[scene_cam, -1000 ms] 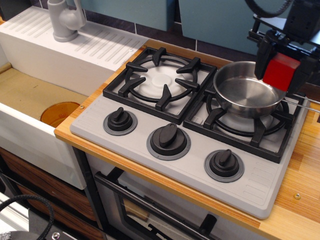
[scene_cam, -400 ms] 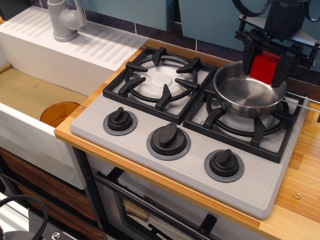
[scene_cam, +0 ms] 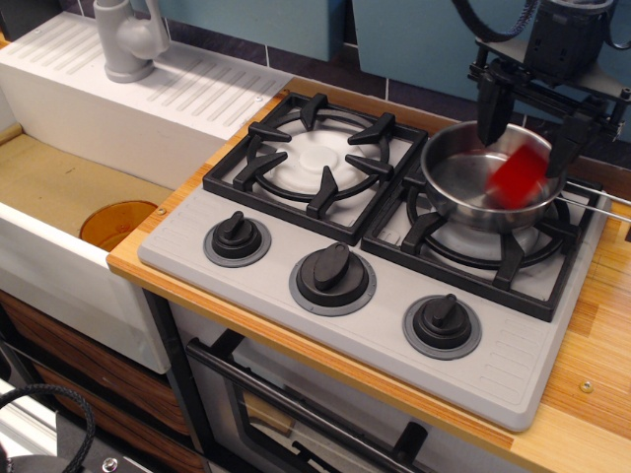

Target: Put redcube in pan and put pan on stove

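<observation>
The pan sits on the right burner of the stove, its thin wire handle pointing right. The redcube shows as a motion-blurred red shape inside the pan, at its right side, free of the gripper. My gripper hangs just above the pan's far rim. Its jaws are spread apart with nothing between them. The left finger and right finger stand on either side above the cube.
The left burner is bare. Three black knobs line the stove front. A white sink with a faucet and an orange bowl-like object lies to the left. Wooden counter runs along the right.
My gripper moved left over the pan holding the redcube, then opened. The cube has left the jaws and dropped into the pan.
</observation>
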`<control>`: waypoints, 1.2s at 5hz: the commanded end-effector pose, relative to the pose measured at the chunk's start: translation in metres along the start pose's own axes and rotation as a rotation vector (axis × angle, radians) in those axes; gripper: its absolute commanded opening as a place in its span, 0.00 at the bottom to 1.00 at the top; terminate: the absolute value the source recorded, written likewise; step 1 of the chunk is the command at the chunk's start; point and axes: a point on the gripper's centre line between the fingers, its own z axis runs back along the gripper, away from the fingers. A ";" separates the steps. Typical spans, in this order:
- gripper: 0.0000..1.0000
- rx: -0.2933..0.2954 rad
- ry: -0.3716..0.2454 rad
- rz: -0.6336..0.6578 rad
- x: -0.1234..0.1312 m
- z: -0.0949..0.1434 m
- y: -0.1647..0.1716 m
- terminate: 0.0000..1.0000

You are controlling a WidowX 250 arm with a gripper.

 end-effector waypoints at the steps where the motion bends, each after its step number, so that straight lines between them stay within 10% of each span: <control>1: 1.00 0.009 -0.027 0.024 0.004 0.026 -0.007 0.00; 6: 1.00 0.121 -0.054 -0.011 -0.016 0.047 0.069 0.00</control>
